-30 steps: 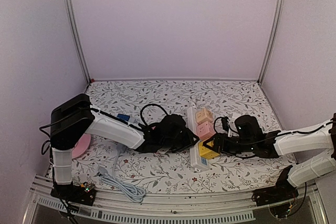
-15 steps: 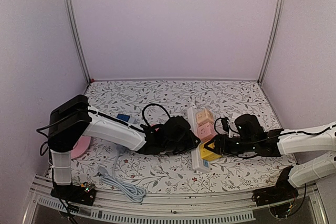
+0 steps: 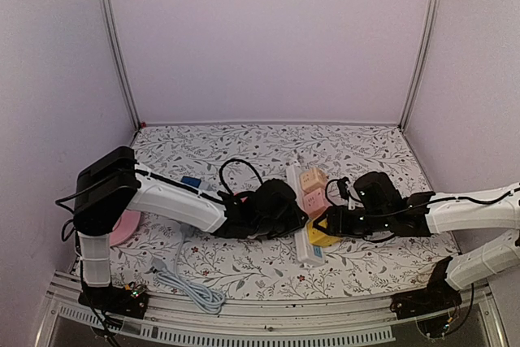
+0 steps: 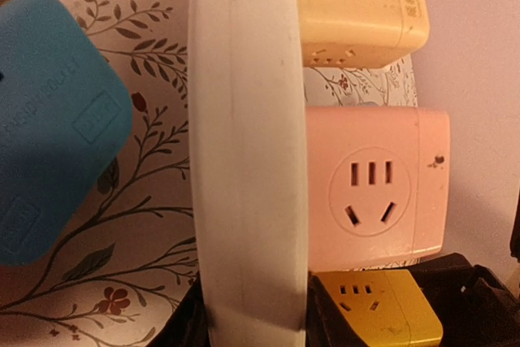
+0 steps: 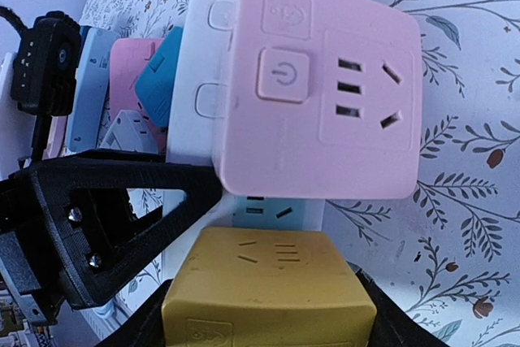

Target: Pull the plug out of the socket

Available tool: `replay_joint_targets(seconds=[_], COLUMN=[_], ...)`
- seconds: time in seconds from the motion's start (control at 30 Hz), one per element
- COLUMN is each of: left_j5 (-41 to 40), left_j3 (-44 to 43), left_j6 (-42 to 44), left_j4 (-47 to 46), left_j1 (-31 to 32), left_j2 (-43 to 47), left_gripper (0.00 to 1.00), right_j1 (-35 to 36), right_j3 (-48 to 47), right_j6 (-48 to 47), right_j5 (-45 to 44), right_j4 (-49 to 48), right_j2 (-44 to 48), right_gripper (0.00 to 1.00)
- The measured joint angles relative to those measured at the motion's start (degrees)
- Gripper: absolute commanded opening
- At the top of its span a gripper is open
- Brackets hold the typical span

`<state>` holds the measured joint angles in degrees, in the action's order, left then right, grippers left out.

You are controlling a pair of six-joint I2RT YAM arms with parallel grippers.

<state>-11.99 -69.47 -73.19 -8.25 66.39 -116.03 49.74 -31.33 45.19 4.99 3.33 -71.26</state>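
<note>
A white power strip [image 3: 298, 229] lies on the floral table with three cube plugs along its right side: cream [image 3: 314, 179], pink [image 3: 316, 200] and yellow [image 3: 322, 235]. My left gripper [image 3: 291, 217] is shut across the strip; in the left wrist view the strip [image 4: 248, 160] runs between my dark fingers [image 4: 183, 327]. My right gripper [image 3: 327, 225] is shut on the yellow plug [image 5: 268, 282]. In the right wrist view a bare socket face [image 5: 272, 205] of the strip shows between the pink cube [image 5: 321, 87] and the yellow plug.
A blue adapter [image 4: 57, 127] lies left of the strip, with more adapters [image 5: 122, 95] behind my left arm. A pink disc [image 3: 126, 227] sits far left. A coiled grey cable [image 3: 188, 284] lies near the front edge.
My right arm has shifted a little left toward the strip, still holding the yellow plug. My left gripper has stayed on the strip.
</note>
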Motion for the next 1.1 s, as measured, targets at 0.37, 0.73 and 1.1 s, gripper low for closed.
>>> replay_joint_targets(seconds=[0.37, 0.73, 1.1], left_j5=[-1.0, -1.7, -2.3], left_j3=[0.0, 1.6, 5.2], left_j6=[-0.1, 0.1, 0.3], left_j4=[0.7, 0.3, -0.7], left_j1=[-0.2, -0.6, -0.9], left_j2=[0.2, 0.7, 3.2], left_gripper=[0.0, 0.0, 0.0], right_j1=[0.3, -8.9, -10.6], right_j3=[-3.2, 4.0, 4.0], right_j6=[-0.9, -4.0, -5.9], right_j5=[-2.9, 7.0, 3.9], right_j4=[3.5, -3.4, -0.7], right_j2=[-1.7, 6.0, 7.2], right_gripper=[0.2, 0.16, 0.17])
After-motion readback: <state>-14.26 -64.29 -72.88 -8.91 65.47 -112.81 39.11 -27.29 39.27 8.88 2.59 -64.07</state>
